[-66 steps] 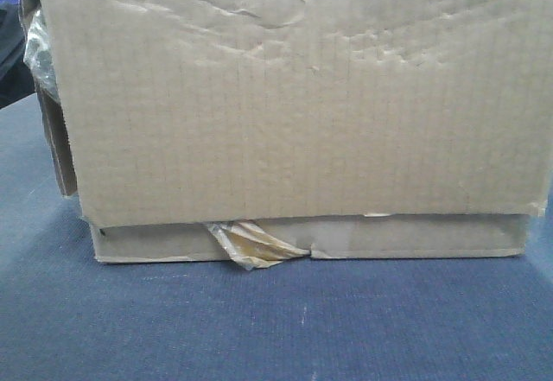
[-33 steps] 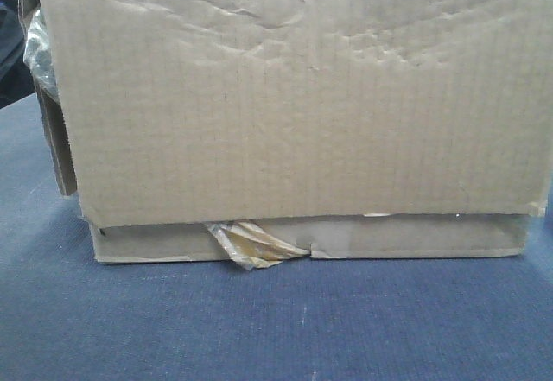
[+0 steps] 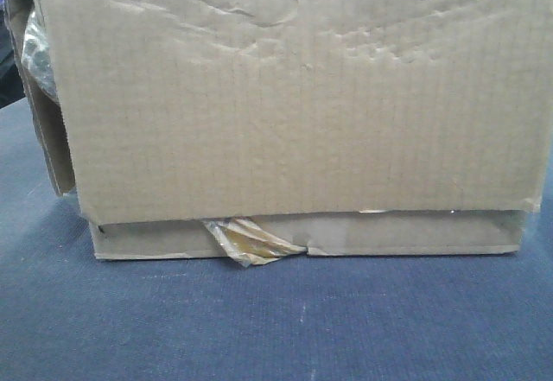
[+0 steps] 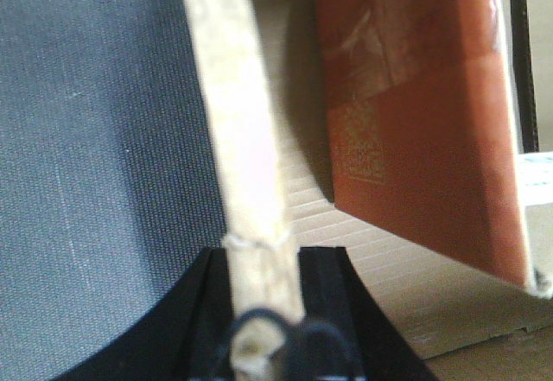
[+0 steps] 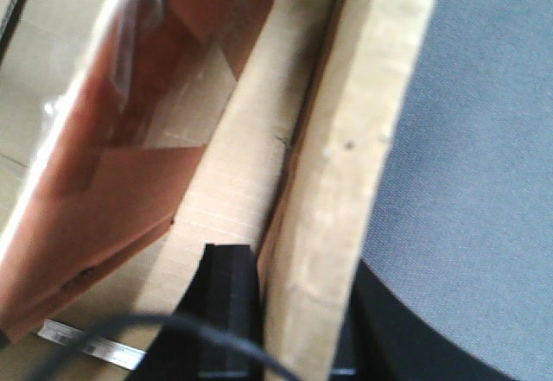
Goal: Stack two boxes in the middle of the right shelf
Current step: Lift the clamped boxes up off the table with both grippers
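Clamped shut with the left tool on the rim of the tall box, one black finger on each side of the cardboard wall. Likewise pinched tight with the right tool on the opposite wall, the edge running up between its fingers. Just inside both walls, a pale corrugated floor and a leaning red-brown panel with a patch of clear tape; cannot tell what the panel belongs to. Outside both walls, blue cloth.

From the front, beginning with that cloth in the foreground. Next, standing on it, the lower front wall of the tall box, with a strip of yellowish tape peeling from it and curling down onto the cloth. Hanging down in front of that wall, the same box's broad creased outer flap, filling most of the view. Behind its left corner, a side flap and some crinkled clear plastic.
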Robot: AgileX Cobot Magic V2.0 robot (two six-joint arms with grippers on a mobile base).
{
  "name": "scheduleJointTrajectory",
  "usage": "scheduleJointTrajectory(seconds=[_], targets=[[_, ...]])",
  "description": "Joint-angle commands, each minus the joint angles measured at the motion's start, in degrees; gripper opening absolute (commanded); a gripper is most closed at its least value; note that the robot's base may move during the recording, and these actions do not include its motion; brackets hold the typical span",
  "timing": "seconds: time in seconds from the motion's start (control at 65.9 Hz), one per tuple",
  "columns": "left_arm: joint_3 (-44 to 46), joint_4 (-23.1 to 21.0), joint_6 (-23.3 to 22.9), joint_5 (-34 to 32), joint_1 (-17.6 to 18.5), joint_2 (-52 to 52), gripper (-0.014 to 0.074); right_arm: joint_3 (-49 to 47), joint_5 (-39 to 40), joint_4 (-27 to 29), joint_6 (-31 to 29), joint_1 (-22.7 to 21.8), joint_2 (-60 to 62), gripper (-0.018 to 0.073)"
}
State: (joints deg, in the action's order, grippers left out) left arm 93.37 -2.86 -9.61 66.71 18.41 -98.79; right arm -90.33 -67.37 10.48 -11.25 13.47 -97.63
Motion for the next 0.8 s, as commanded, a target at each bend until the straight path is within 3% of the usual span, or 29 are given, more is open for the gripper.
scheduleJointTrajectory(seconds=[0.0,0.288,0.531,0.789], targets=[[1.5,-0.4,0.0,1.1,0.1,1.0,-0.0111,-0.5,0.5,-1.5,-0.2,-0.2,1.4,-0.0153],[11.5,4.7,-2.8,3.3,0.1,3.1,-0.0111,-0.5,5.5,-1.5,1.7,-0.2,8.2,-0.0153],[19.7,5.5,-2.8,3.3,0.1,5.4,-0.0111,-1.1,13.0,-1.5,1.7,-0.2,14.7,-0.0153],[25.4,6.1,-2.8,3.3,0.1,9.3,-0.0111,-12.0,13.2,-1.5,1.7,-0.2,17.4,-0.0153]])
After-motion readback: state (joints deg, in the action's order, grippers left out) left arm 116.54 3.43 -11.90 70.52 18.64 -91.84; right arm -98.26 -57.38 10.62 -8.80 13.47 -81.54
